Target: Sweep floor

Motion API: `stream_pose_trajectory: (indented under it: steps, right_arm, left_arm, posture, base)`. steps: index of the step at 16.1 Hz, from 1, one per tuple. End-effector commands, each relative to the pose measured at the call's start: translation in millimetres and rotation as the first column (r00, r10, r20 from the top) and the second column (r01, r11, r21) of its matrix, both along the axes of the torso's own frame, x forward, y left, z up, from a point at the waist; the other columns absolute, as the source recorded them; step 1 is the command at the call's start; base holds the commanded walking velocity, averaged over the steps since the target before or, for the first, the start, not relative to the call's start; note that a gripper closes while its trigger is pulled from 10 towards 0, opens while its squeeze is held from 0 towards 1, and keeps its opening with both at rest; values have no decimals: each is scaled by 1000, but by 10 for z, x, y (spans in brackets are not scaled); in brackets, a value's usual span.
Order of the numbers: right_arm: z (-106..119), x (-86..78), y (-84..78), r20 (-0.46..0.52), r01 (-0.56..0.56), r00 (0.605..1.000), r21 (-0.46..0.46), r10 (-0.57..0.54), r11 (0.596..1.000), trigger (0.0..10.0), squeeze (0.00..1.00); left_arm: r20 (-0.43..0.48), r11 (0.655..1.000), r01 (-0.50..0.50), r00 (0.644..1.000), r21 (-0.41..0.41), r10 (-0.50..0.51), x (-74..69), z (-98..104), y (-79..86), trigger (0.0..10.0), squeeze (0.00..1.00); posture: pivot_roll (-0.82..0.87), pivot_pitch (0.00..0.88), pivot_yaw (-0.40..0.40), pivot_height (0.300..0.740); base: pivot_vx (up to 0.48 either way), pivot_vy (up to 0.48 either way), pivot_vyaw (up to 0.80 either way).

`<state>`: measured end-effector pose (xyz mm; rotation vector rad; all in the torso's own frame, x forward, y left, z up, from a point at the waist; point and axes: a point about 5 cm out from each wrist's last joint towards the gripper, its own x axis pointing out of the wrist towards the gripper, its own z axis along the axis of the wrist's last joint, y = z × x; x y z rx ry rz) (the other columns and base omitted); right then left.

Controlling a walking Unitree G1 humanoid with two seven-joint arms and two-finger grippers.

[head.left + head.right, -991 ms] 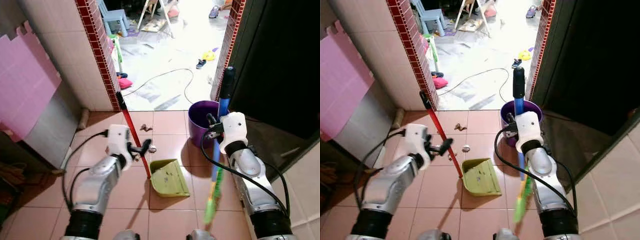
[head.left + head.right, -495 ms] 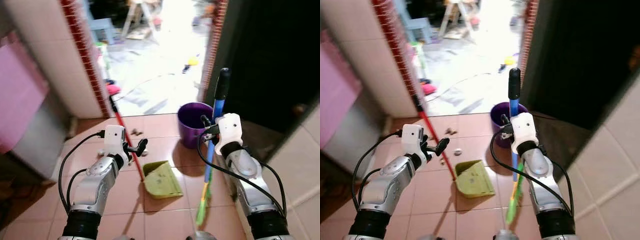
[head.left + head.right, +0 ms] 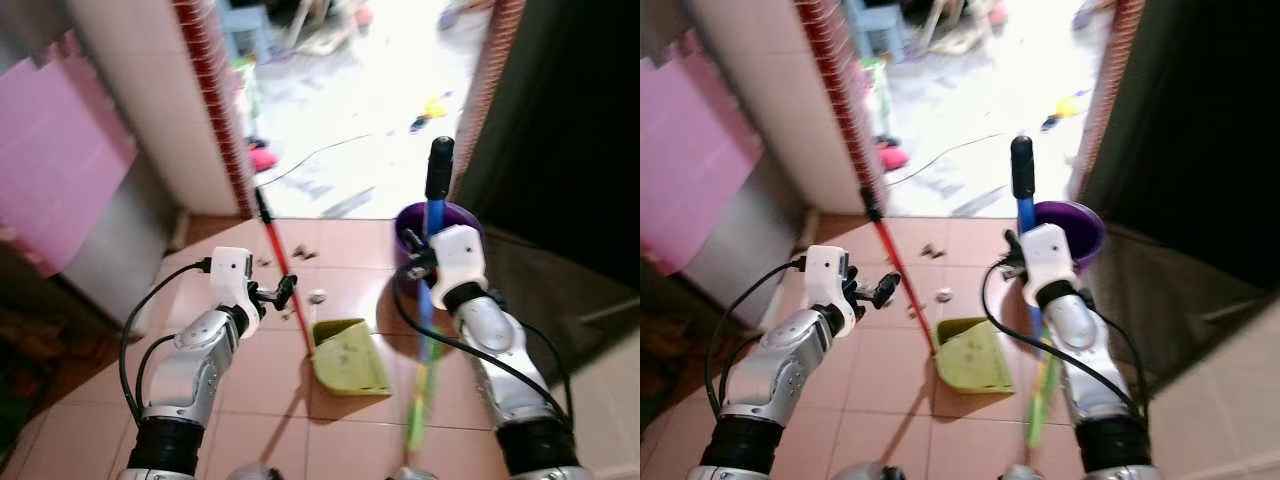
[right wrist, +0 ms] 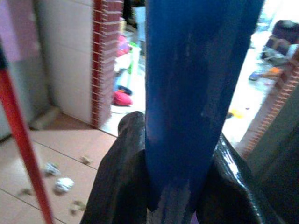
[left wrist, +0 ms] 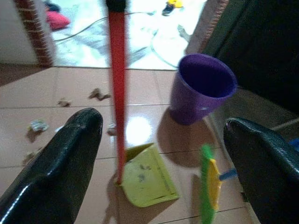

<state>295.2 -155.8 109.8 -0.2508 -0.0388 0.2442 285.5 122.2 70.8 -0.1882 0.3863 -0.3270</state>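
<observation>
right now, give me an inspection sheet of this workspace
surface: terracotta tile floor, glossy, littered ahead of the dustpan.
job's things: green dustpan flat on the tiles, its red handle leaning up and away; broom with blue shaft and green bristles, upright.
clutter: crumpled paper scraps and brown bits on the tiles; purple bucket beside the doorway.
grippers: left tool open, fingers either side of the red handle, not touching; right tool shut on the broom shaft.
cables: black cable looping over the bright floor beyond the doorway.
surroundings: brick-edged doorway, pink panel on the left wall, scattered items in the far room.
</observation>
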Motion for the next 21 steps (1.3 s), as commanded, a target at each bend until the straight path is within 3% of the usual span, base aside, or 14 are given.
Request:
stream_pose_trajectory:
  steps: [1, 7, 10, 13, 15, 16, 18, 21]
  right_arm:
    - [99, 26, 19, 51, -19, 999, -6, 19, 1000, 10000, 0]
    - [-38, -41, 14, 22, -17, 1000, 47, 16, 999, 10000, 0]
    - [-55, -71, 1, 24, -20, 1000, 56, 19, 998, 10000, 0]
    - [-206, -113, 12, -54, 43, 998, 206, -33, 978, 10000, 0]
    - [-222, -146, 74, -41, 28, 999, 217, -20, 976, 10000, 0]
    - [-199, -168, 141, -18, -16, 1000, 188, 20, 982, 10000, 0]
    - [-205, -154, 130, -20, -9, 1000, 194, 13, 981, 10000, 0]
    - [-191, -108, 106, -13, -11, 1000, 189, 14, 982, 10000, 0]
  left_arm:
    - [-14, 1000, -12, 1000, 15, 12, -13, -32, 29, 10000, 0]
    - [-33, 996, -40, 999, 79, 43, -57, -156, 74, 10000, 0]
    - [32, 987, -80, 997, 137, 76, -85, -197, 150, 10000, 0]
    - [149, 971, -69, 988, 229, 35, -42, -177, 151, 10000, 0]
    - [202, 967, -81, 979, 243, 31, 26, -92, 157, 10000, 0]
    - [306, 963, -103, 952, 250, 22, 151, 104, 179, 10000, 0]
    - [397, 957, -165, 916, 240, 58, 309, 327, 295, 10000, 0]
    - [391, 952, -189, 917, 241, 83, 336, 315, 374, 10000, 0]
  posture:
    - [-149, 0, 60, 740]
    - [-145, 0, 49, 740]
    - [-142, 0, 43, 740]
    - [-144, 0, 43, 740]
    - [-141, 0, 49, 740]
    - [-137, 0, 52, 740]
    - [-120, 0, 44, 740]
    - [-122, 0, 44, 740]
  base:
    - [240, 255, 0]
    - [40, 129, 0]
    - [0, 0, 0]
    - [0, 0, 0]
    - [0, 0, 0]
    - [0, 0, 0]
    - [0, 0, 0]
    - [0, 0, 0]
